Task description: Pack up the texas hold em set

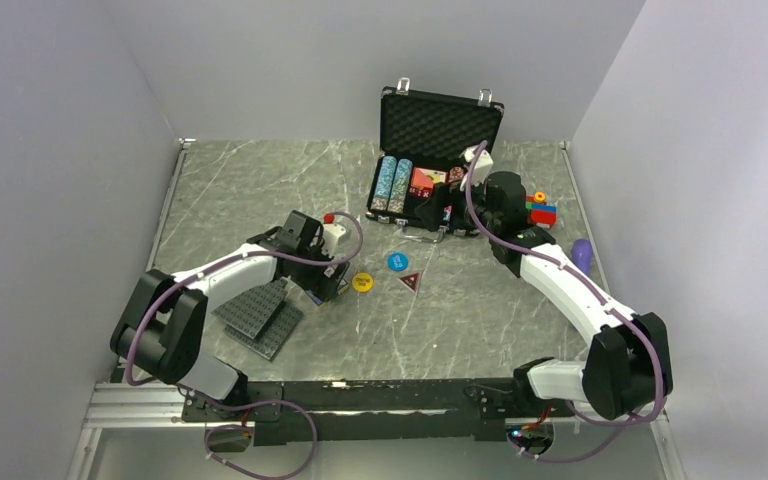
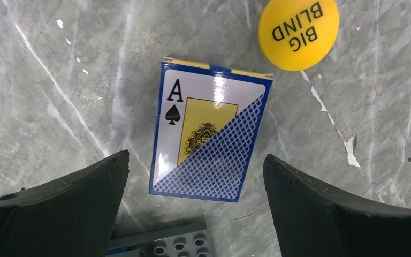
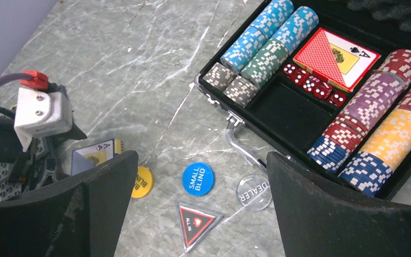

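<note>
One yellow button and a grey plate lie near the blue deck.

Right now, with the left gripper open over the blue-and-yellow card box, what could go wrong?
The blue-and-yellow card box lies flat on the marbled table, so the open left gripper may slip off it. The grey studded plate beside one edge could snag a finger. The clear round DEALER button is easily overlooked.

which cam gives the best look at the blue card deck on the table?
Left wrist: the blue card deck lies flat, whole and sharp between the open fingers, ace of spades readable. Right wrist shows only part of it, cut off by that camera's own finger. Top external: the left arm hides it.
</note>
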You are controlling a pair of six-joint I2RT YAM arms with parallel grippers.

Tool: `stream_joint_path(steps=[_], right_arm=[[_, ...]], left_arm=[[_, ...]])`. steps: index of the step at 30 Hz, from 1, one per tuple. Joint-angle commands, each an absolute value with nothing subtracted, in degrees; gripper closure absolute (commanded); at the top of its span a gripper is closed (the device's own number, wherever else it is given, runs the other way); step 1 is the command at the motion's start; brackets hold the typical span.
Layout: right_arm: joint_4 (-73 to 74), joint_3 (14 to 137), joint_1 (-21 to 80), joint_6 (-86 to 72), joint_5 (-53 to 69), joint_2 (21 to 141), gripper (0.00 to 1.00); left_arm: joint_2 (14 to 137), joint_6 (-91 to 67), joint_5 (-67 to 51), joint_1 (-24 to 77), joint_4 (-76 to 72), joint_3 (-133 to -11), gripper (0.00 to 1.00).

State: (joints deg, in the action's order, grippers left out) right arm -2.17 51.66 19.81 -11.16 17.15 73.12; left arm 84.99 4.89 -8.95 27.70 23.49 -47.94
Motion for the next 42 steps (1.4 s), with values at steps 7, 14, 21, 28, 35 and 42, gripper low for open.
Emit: stream_joint_path(steps=[7,14,21,28,35,42], right_arm=[[-5.51,51.72,19.87,-12.3,18.35,71.82,0.06],[-4.64,51.71,19.81,-12.06,17.59,70.68,0.06],[-1.74,51.66,19.85,-11.89,16.4,68.61,0.06],[5.81,52.11,19.76,-15.4,17.05,68.27,0.06],[12.2,49.75,19.79,-19.87,23.83,65.9,0.06],[12.41,48.34,23.87,-28.45,37.58,65.52,0.12]], left_arm=[[88.51,5.06,-4.14,31.03,26.02,-51.74,0.02],[93.25,4.79,-2.48,32.13,28.55,-54.67,0.19],[96.76,4.4,-0.3,33.57,30.81,-57.1,0.59],[89.13,5.7,5.92,40.12,29.89,-55.27,1.0],[74.99,8.74,6.82,46.81,26.68,-52.51,1.0],[63.29,12.14,-10.86,49.95,20.06,-47.63,1.0]])
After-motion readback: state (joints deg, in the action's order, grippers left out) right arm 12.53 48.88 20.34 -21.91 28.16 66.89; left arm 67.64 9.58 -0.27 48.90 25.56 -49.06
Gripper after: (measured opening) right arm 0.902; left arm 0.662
